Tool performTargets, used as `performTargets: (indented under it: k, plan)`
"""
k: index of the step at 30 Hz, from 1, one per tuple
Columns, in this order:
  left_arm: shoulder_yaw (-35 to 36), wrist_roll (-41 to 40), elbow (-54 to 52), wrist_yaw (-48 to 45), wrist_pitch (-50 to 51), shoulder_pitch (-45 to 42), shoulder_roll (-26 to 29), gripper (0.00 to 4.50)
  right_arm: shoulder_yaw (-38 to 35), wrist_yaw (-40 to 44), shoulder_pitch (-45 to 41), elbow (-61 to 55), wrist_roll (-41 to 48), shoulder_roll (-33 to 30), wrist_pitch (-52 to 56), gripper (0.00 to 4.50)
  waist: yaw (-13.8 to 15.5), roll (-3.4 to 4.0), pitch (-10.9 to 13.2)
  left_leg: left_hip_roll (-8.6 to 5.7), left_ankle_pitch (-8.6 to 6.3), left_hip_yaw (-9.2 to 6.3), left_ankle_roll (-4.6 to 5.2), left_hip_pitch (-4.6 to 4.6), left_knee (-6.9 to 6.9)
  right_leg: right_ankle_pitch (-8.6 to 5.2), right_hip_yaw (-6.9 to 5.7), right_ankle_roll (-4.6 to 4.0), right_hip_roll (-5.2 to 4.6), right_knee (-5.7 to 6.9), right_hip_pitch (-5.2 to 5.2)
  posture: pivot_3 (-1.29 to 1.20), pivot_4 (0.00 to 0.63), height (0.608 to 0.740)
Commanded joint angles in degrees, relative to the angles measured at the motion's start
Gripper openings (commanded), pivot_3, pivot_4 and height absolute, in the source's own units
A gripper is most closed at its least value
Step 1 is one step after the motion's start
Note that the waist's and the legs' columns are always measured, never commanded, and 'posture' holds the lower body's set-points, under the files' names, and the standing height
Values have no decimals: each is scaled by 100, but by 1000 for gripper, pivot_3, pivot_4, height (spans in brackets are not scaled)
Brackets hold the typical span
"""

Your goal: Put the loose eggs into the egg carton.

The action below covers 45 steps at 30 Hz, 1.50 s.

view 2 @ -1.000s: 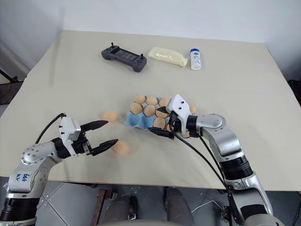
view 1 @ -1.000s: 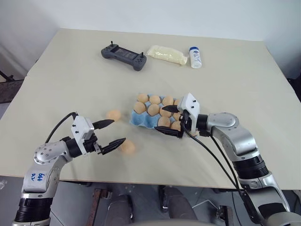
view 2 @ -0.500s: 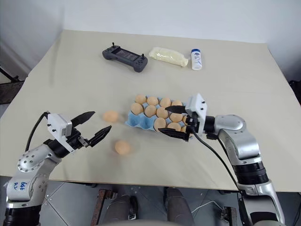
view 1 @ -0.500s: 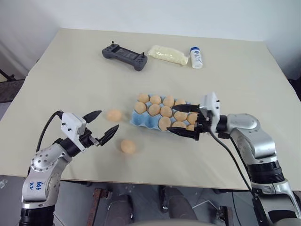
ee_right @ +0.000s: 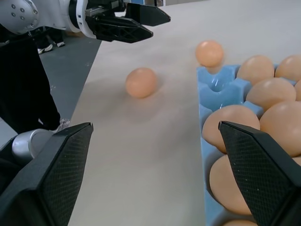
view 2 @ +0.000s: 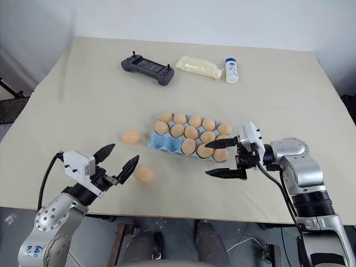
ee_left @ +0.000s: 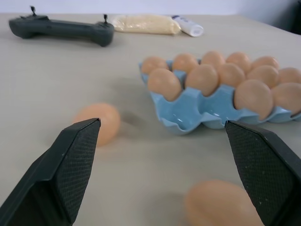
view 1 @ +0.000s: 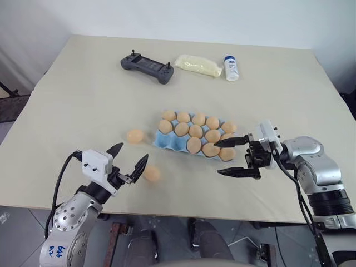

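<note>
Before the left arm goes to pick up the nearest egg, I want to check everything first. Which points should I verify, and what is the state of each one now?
1. Left gripper open and holding nothing: ok.
2. Nearest loose egg lies free on the table, just beyond the left fingertips, not yet between them: ok.
3. Second loose egg lies apart from the first, beside the egg carton, out of the way: ok.
4. Free cup in the carton: the corner cup nearest the second loose egg is empty: ok. A second free cup: cannot tell.
5. Right gripper open, off the carton's right end, holding nothing: ok.
</note>
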Motion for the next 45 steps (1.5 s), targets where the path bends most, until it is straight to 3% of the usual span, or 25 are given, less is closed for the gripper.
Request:
performTargets:
  k: [1,17,36,39,45]
  plan:
    - [-202,62,-295,23,207,-22,115,4500,8,105,-165,-32,2,-31,-44,4466,-4,0,0,-3,1,0,1,0,1,0,1,0,-1,0,0,0,150,740]
    - [-1037,29,248,-290,1377,-1062,597,4500,-85,-298,171,-631,61,-162,281,4466,15,1,0,-8,1,-3,3,-3,0,1,-1,1,-9,1,0,0,150,740]
    - [-1184,109,207,-202,1676,-966,566,4500,-301,-349,467,-792,229,-387,359,4466,26,2,1,-6,-1,-5,0,-3,1,0,-1,1,-12,1,0,0,150,740]
    - [-1178,132,177,-185,1771,-968,581,3946,-295,-365,465,-773,210,-375,338,4500,26,2,1,-6,-1,-5,0,-4,1,0,0,1,-11,0,0,0,150,740]
    - [-1146,143,171,-187,1831,-960,581,2196,-290,-388,477,-720,174,-366,297,4500,26,2,1,-7,-1,-6,1,-4,1,1,0,1,-12,1,0,0,150,740]
